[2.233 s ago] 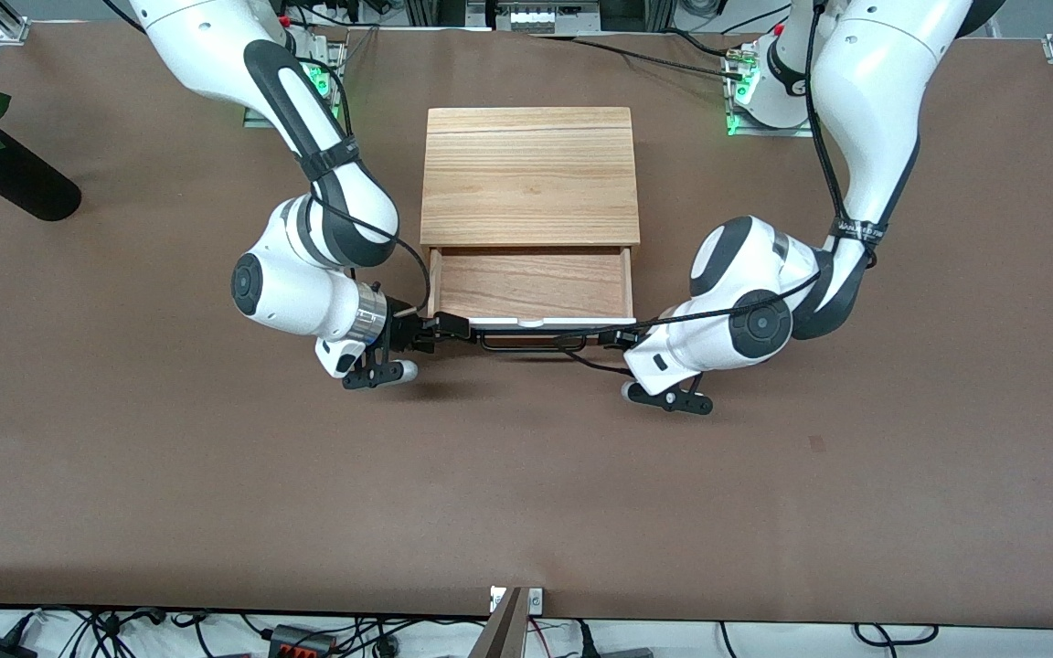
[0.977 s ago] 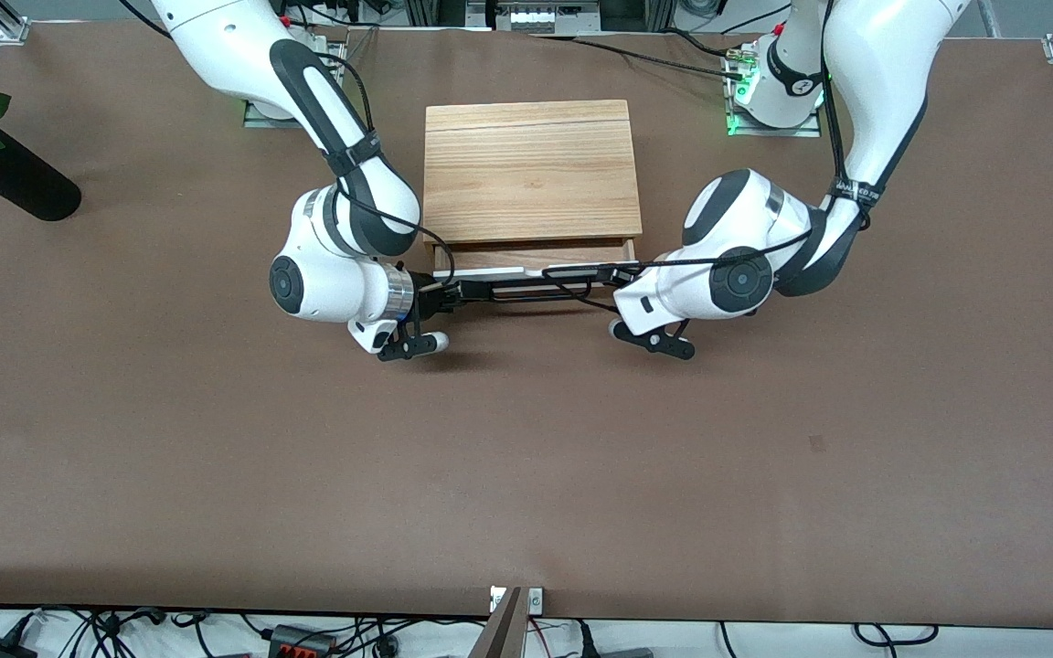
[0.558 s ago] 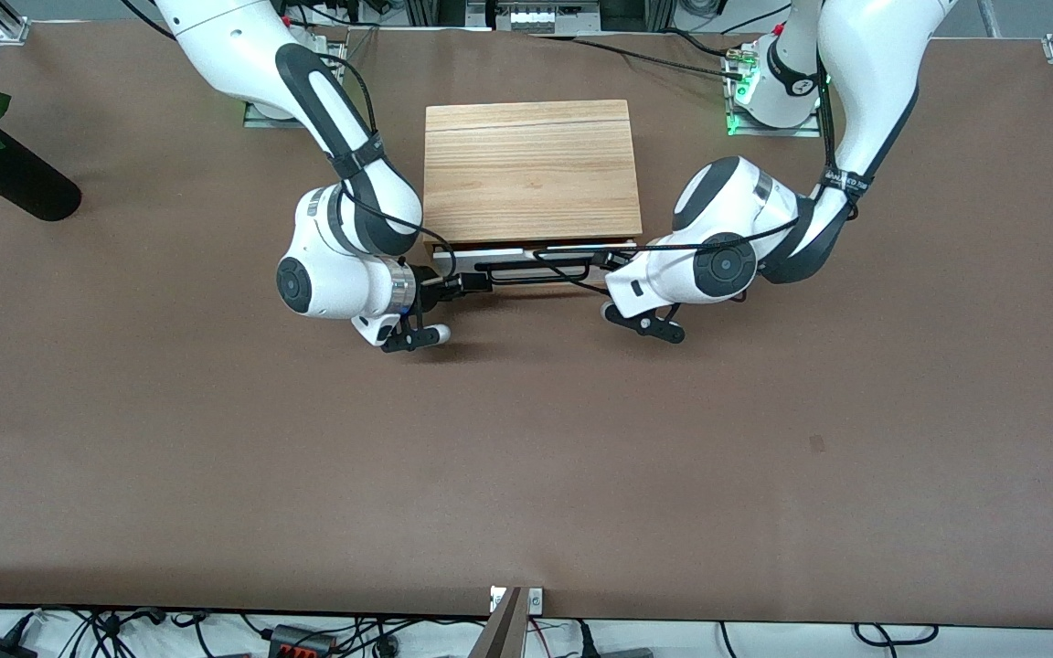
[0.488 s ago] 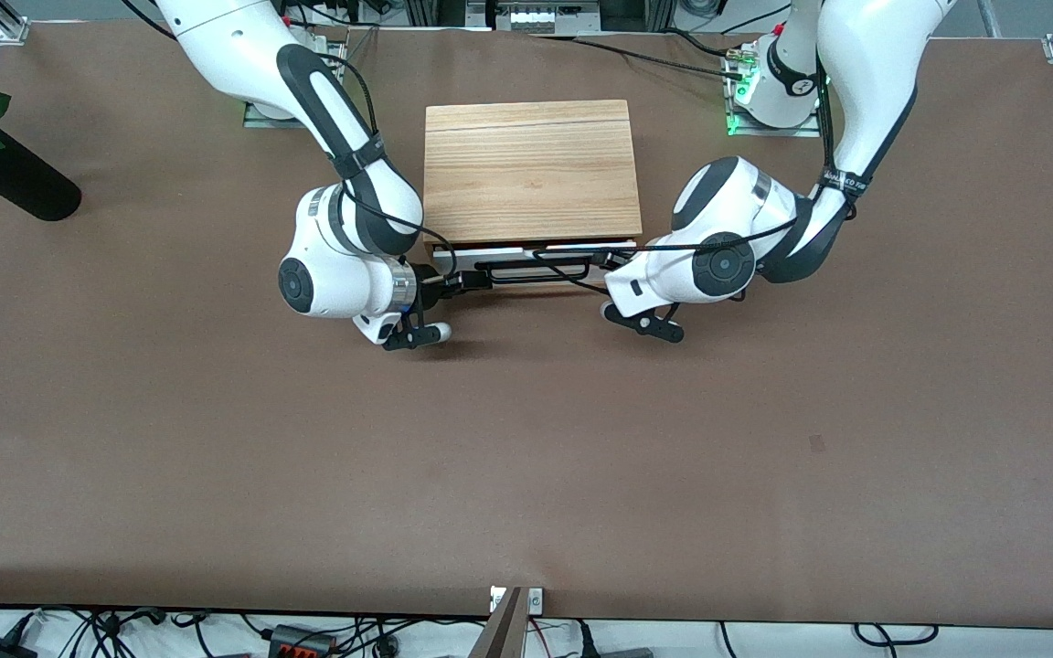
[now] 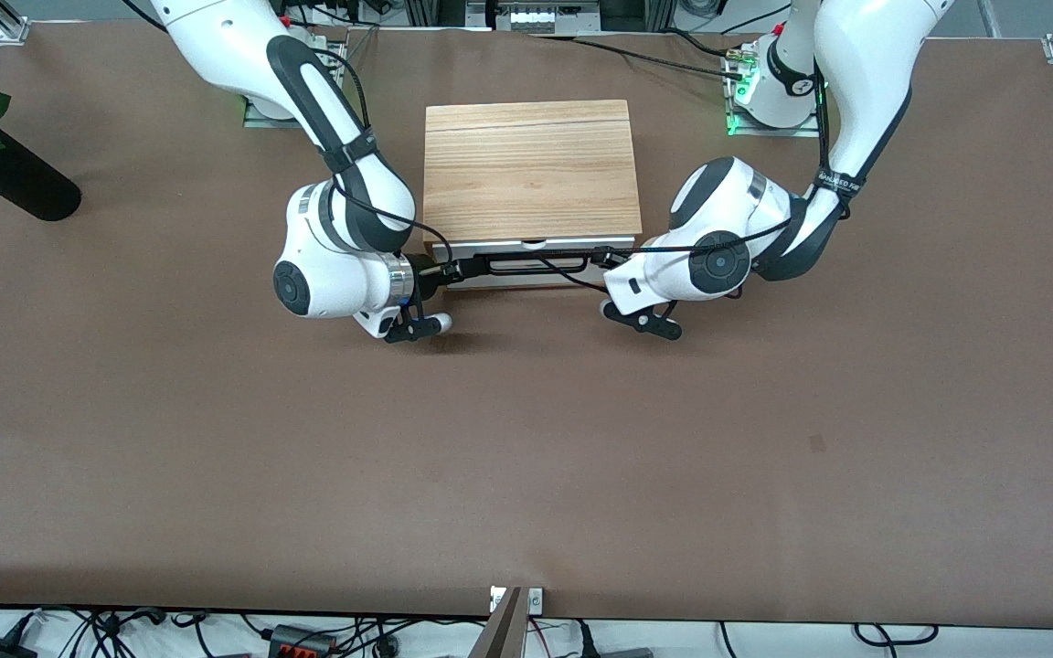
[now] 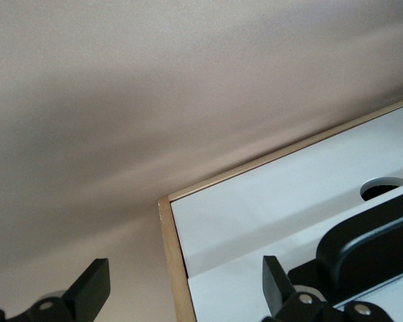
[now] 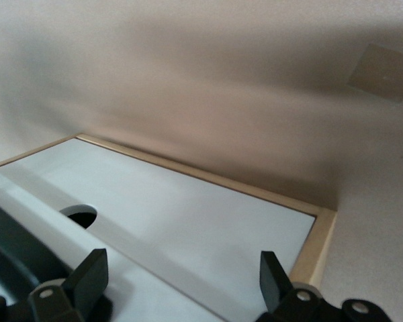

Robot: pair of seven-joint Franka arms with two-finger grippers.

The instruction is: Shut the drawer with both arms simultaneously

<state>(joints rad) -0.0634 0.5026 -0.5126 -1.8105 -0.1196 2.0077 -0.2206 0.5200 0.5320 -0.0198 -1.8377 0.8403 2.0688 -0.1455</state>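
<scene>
The drawer (image 5: 534, 245) has been pushed fully into the cabinet (image 5: 528, 169) since a second ago, handle (image 5: 526, 266) between left jaws (image 5: 601, 265) and right jaws (image 5: 453, 271), both spread open, nothing gripped; closing judged essentially complete.

I see the drawer (image 5: 534, 245) pushed flush into its light-wood cabinet (image 5: 531, 167) mid-desk, white front facing the camera, black bar handle (image 5: 526, 266) level across it.
</scene>
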